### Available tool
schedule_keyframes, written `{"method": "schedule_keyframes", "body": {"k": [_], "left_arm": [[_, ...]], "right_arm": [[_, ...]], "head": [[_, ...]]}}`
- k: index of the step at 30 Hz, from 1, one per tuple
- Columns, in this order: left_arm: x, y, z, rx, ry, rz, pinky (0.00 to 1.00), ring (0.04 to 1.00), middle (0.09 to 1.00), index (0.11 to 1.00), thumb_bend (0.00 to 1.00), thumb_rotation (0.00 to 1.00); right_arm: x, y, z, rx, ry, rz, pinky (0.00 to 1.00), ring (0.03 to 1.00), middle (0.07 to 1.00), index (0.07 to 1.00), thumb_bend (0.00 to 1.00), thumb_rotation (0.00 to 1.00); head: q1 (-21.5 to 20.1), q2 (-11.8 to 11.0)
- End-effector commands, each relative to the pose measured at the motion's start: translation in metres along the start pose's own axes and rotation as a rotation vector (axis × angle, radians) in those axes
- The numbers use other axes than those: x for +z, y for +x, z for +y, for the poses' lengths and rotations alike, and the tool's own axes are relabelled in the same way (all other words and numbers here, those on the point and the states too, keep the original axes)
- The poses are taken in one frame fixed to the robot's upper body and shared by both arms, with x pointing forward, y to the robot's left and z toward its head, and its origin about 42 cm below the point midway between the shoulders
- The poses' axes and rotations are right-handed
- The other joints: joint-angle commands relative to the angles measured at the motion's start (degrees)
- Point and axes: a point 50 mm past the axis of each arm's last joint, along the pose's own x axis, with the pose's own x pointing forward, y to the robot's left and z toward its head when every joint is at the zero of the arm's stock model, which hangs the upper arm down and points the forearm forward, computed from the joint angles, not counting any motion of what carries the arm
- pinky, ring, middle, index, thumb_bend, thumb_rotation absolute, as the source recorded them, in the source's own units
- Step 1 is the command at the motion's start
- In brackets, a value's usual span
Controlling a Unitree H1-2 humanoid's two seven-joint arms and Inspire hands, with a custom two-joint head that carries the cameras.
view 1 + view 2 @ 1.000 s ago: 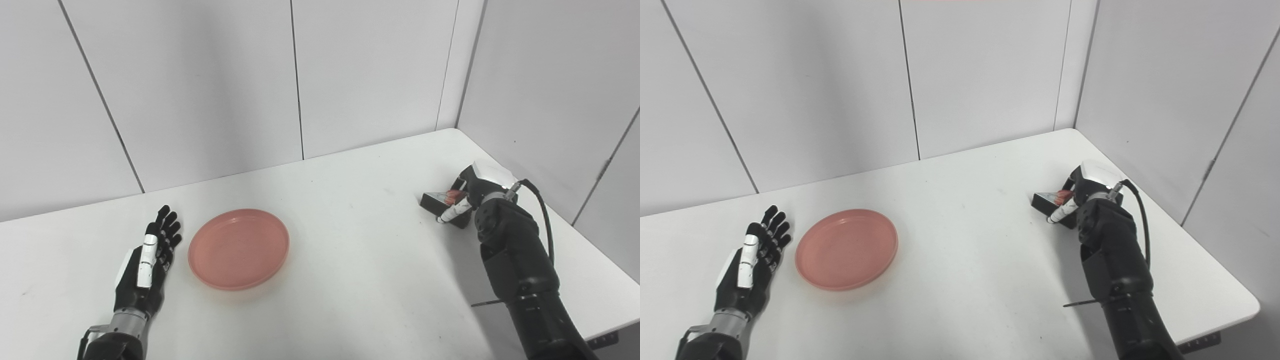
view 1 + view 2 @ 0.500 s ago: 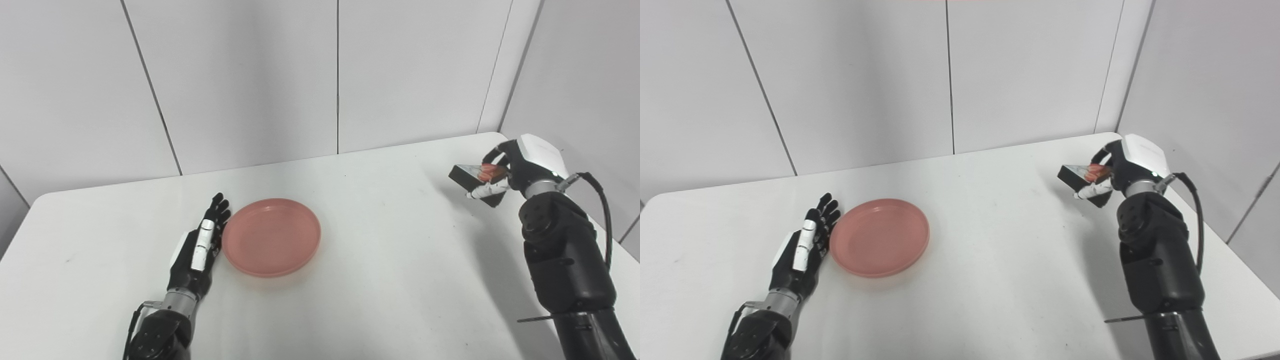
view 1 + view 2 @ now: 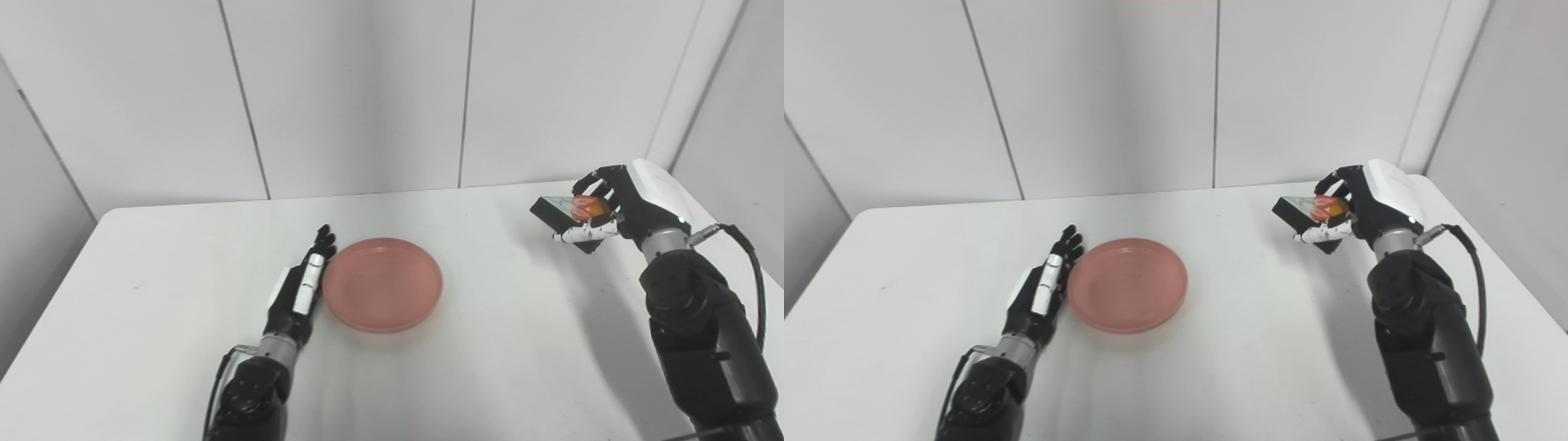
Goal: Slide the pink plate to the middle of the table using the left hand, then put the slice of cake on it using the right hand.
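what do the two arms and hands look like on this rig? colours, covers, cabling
Both arms are glossy black with bulbous shells. The left hand is black with a white strip along one finger, a white side cover, a silver wrist ring and a thin black cable below. The right hand has a white back cover, a white-segmented thumb, and a thick black cable looping from a metal plug.

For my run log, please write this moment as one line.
left hand: open, flat against left rim of pink plate | right hand: holds slice of cake above table | plate empty
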Motion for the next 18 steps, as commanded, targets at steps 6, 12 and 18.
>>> {"method": "schedule_keyframes", "body": {"k": [6,12,18], "left_arm": [[-0.003,0.005,-0.016,0.006,-0.013,-0.033,1.00,1.000,1.000,1.000,0.65,1.00],[-0.003,0.005,-0.020,0.009,0.009,-0.025,1.00,1.000,1.000,1.000,0.66,1.00],[-0.003,0.008,-0.027,0.029,0.011,-0.034,1.00,1.000,1.000,1.000,0.69,1.00]], "right_arm": [[0.042,0.000,0.005,-0.005,0.020,-0.171,0.31,0.397,0.465,0.512,0.52,0.00],[0.063,-0.002,0.029,0.063,0.034,-0.247,0.30,0.370,0.459,0.515,0.52,0.00],[0.092,0.000,0.055,0.143,0.035,-0.319,0.22,0.317,0.413,0.528,0.52,0.00]], "head": [[1.5,0.0],[2.7,0.4],[3.8,0.6]]}}
